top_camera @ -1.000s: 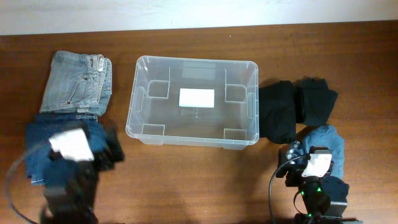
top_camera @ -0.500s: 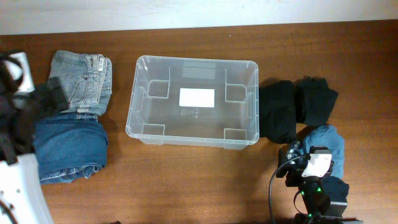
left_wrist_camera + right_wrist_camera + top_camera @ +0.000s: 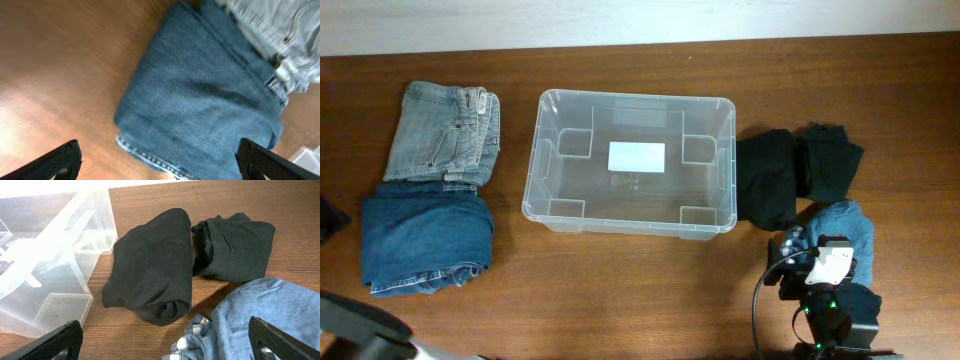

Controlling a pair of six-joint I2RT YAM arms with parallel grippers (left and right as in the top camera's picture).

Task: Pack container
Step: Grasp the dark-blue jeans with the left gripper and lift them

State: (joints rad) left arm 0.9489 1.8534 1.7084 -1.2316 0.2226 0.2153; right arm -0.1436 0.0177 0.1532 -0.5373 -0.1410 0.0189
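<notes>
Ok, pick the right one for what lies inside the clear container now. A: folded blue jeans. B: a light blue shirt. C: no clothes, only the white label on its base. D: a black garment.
C: through the container only the white label shows, while the jeans lie outside it to the left and the black garments outside it to the right.

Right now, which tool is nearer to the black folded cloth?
Right. The right tool is close beside the black cloth; the left tool is by the dark jeans, beyond the container.
</notes>
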